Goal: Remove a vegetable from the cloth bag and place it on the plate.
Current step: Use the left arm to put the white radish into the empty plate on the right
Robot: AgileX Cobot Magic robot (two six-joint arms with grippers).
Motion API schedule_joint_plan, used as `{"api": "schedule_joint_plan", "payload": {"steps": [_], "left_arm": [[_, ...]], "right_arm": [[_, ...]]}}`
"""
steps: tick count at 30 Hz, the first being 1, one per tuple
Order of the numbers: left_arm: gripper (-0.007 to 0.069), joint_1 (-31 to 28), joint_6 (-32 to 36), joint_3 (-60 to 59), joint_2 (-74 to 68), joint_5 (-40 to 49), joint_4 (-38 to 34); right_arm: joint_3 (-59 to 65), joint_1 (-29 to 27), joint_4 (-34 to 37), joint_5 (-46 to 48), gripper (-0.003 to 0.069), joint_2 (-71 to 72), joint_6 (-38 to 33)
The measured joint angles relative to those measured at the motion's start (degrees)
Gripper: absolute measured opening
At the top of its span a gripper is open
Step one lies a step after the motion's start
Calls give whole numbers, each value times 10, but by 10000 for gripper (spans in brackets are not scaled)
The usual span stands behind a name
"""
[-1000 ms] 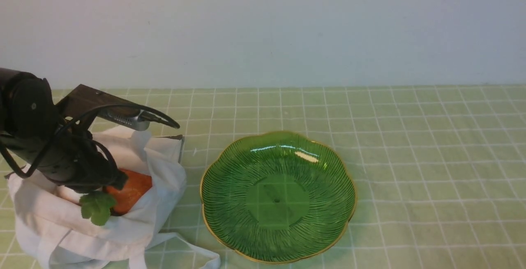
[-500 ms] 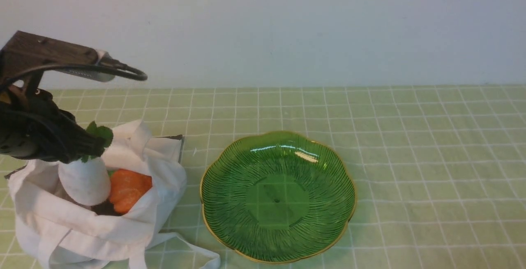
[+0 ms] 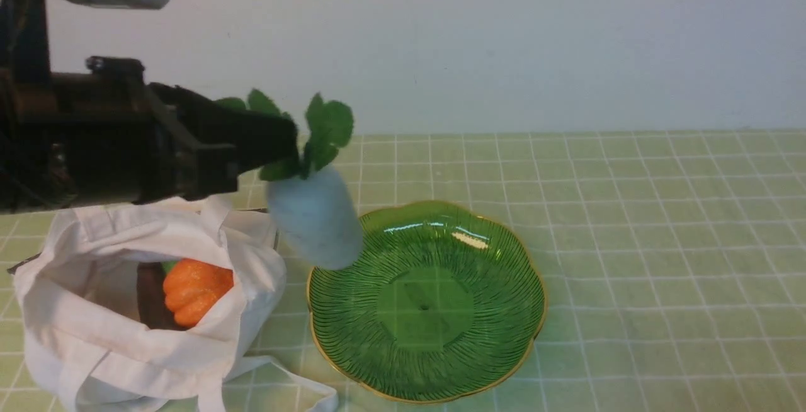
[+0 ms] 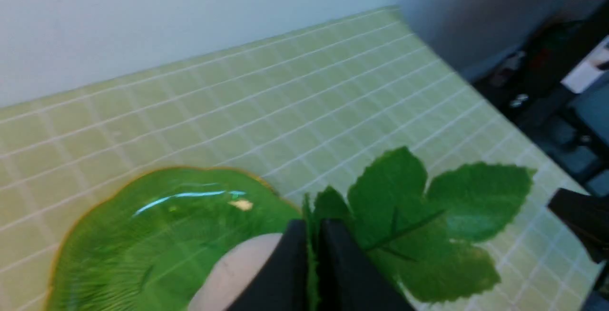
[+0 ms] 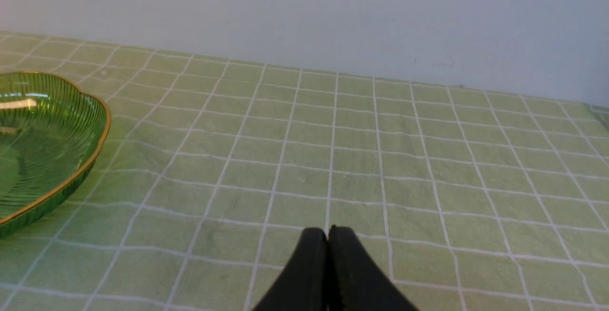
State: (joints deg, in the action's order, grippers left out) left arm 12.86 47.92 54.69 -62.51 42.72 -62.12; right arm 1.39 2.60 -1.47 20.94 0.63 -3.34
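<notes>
My left gripper (image 3: 286, 144) is shut on the green leaves (image 3: 327, 125) of the white radish (image 3: 315, 220). The radish hangs in the air over the near-left rim of the green glass plate (image 3: 478, 311), clear of the white cloth bag (image 3: 94, 336). In the left wrist view my left gripper (image 4: 311, 228) pinches a leaf stem, with the leaves (image 4: 428, 220), the radish body (image 4: 238, 273) and the plate (image 4: 142, 235) beyond. My right gripper (image 5: 327, 231) is shut and empty, low over the cloth, right of the plate (image 5: 52, 168); it is out of the front view.
An orange ridged pumpkin-like vegetable (image 3: 195, 289) lies in the open bag at the front left. The bag's strap (image 3: 296, 387) trails on the green checked tablecloth (image 3: 661, 261) near the plate. A white wall (image 3: 504, 40) stands behind the table.
My left gripper has lifted the radish by its leaves up out of the bag and carried it right, to above the plate's left edge. The bag has opened and slackened.
</notes>
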Motion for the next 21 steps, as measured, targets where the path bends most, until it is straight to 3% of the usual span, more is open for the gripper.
{"api": "schedule_joint_plan", "payload": {"steps": [6,11,14,19,20,21], "left_arm": [[-5,65,61,1,-132,-71,-77],[7,74,100,1,-213,-123,-122],[56,75,147,1,-262,-160,-165],[258,77,210,1,-304,-177,-223],[268,77,211,1,-304,-177,-224],[358,78,221,1,-305,-177,-233]], "right_arm": [[0,0,0,0,-15,0,0],[0,0,0,0,-15,0,0],[0,0,0,0,-15,0,0],[0,0,0,0,-15,0,0],[0,0,0,0,-15,0,0],[0,0,0,0,-15,0,0]]}}
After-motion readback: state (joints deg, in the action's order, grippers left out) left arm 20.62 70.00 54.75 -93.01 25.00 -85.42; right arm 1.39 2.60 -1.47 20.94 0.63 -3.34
